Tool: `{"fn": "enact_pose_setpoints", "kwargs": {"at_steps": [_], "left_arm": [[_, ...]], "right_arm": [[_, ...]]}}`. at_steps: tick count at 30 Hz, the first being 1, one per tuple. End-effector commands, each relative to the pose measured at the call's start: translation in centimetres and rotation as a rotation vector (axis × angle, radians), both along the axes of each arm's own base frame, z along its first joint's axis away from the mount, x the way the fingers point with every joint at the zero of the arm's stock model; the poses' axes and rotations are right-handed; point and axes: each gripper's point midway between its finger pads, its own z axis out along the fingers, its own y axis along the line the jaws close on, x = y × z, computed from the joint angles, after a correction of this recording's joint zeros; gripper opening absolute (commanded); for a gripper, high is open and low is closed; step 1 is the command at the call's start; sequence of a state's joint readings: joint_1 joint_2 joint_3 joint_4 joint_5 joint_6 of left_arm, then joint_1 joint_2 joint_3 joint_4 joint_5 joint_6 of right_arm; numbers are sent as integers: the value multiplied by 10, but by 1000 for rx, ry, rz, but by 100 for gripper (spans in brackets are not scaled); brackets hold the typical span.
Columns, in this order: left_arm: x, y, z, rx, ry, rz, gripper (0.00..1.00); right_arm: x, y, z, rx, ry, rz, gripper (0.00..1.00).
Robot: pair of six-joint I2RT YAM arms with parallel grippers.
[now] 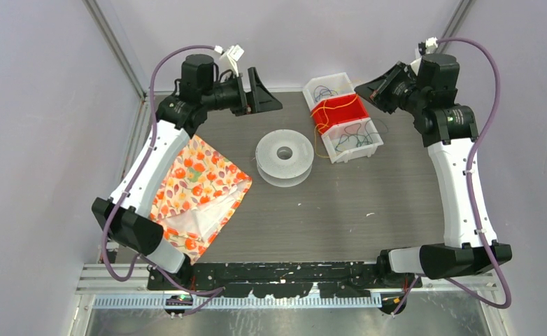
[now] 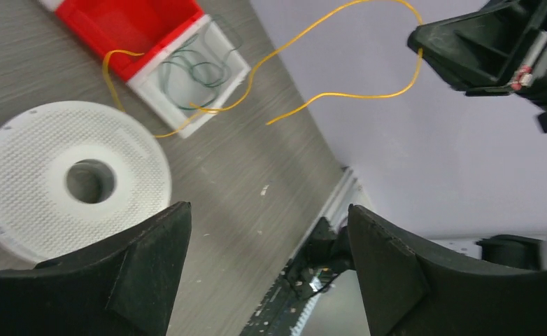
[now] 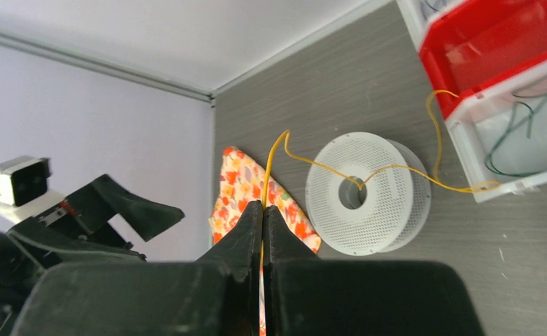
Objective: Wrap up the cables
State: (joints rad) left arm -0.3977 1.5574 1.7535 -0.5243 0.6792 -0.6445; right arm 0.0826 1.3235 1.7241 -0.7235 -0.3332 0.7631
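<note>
The thin yellow-orange cable [image 3: 396, 168] runs from the red bin [image 3: 494, 42] through the air to my right gripper [image 3: 264, 207]. That gripper is shut on the cable's end and held above the table by the bins [image 1: 360, 87]. In the left wrist view the cable [image 2: 327, 94] hangs in loops from the right gripper's fingers [image 2: 466, 49]. Dark greenish cables [image 1: 351, 136] lie in the white bins. My left gripper [image 2: 267, 217] is open and empty, raised at the back left of the spool [image 1: 283, 157].
A floral cloth [image 1: 197, 189] lies on the table's left, under the left arm. The row of white and red bins [image 1: 377, 143] stands at the back right. Purple walls enclose the table on three sides.
</note>
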Motion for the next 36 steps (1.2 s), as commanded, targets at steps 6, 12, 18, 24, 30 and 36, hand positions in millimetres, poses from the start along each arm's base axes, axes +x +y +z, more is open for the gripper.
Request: {"fn": "enact_pose_setpoints", "kwargs": {"at_steps": [6, 12, 18, 24, 30, 36], "left_arm": [[36, 76, -115, 340, 307, 311, 86], [36, 68, -198, 326, 451, 255, 88], [47, 56, -243, 250, 532, 217, 83], [57, 43, -277, 194, 588, 195, 78], [60, 32, -281, 185, 577, 179, 71], [67, 22, -288, 210, 557, 169, 55]], "right_arm": [[-5, -46, -12, -90, 69, -262, 1], [-4, -51, -20, -100, 79, -290, 1], [-9, -47, -20, -97, 71, -266, 0], [-14, -45, -26, -101, 87, -252, 1], [-15, -47, -30, -105, 101, -257, 1], [-12, -43, -33, -83, 109, -250, 0]]}}
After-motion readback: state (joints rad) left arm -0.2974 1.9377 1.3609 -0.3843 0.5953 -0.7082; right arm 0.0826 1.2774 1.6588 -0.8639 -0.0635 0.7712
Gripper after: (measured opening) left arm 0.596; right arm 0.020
